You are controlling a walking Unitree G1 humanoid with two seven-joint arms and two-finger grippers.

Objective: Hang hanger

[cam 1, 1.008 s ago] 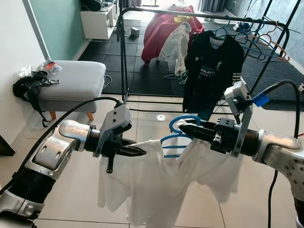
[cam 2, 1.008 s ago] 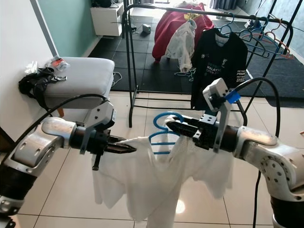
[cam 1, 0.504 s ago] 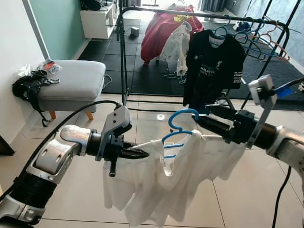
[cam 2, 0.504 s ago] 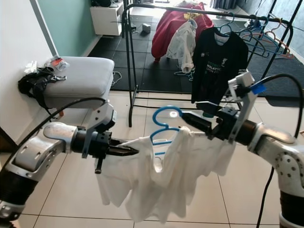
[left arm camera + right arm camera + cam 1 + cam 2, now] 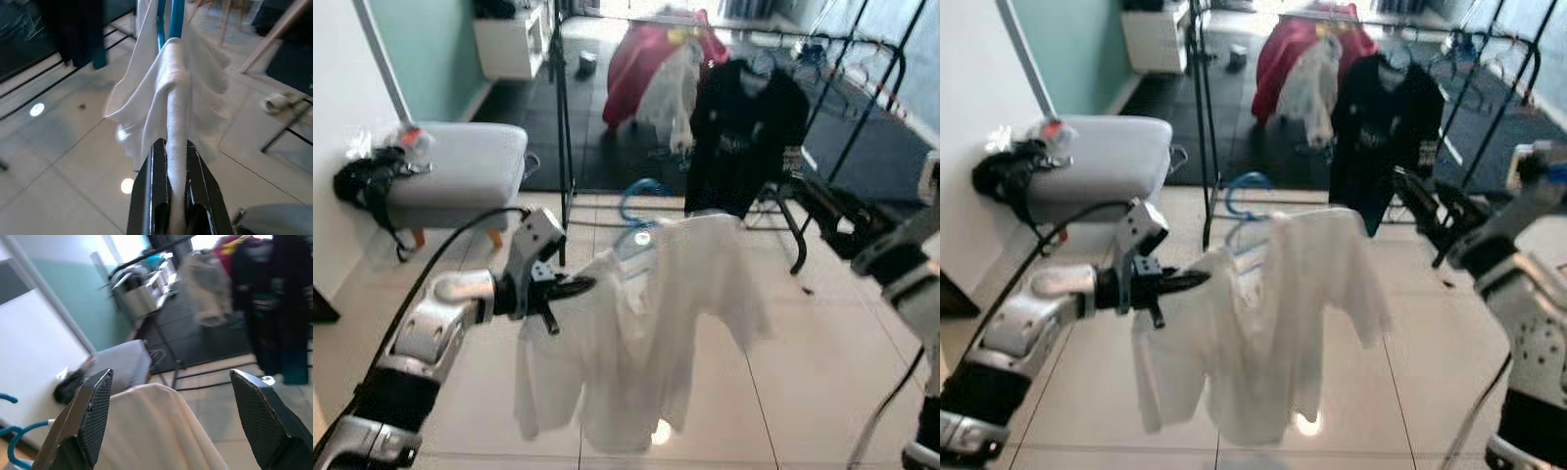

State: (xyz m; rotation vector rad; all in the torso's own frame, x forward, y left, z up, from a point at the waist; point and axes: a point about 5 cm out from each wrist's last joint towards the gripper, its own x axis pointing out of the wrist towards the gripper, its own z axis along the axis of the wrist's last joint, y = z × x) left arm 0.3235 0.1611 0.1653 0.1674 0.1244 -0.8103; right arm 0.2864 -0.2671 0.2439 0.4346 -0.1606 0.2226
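- Left wrist view, close in: the left end effector has its two black fingers pinched tight on a rolled fold of the thin white cotton shirt, with the glossy blue plastic hanger rising just beyond the fold.
- The head views give the wider picture: that left end effector holds one shoulder of the white shirt, which hangs limp and wrinkled in mid-air above the floor, the blue hanger's curved hook poking up from the collar.
- The right end effector sits off to the right, apart from the shirt, near the dark garments.
- Right wrist view: the right end effector's fingers are spread wide with nothing between them, and the white shirt lies beyond the gap; a blue hanger curl shows at the edge.
- The room: pale glossy floor tiles with ceiling lights reflected in them, and dark mat flooring farther back.
- A black metal clothes rail stands ahead, carrying a black printed T-shirt and a pale garment, with a red one heaped behind it.
- At left, a grey padded stool stands against the wall, with a black bag on it.
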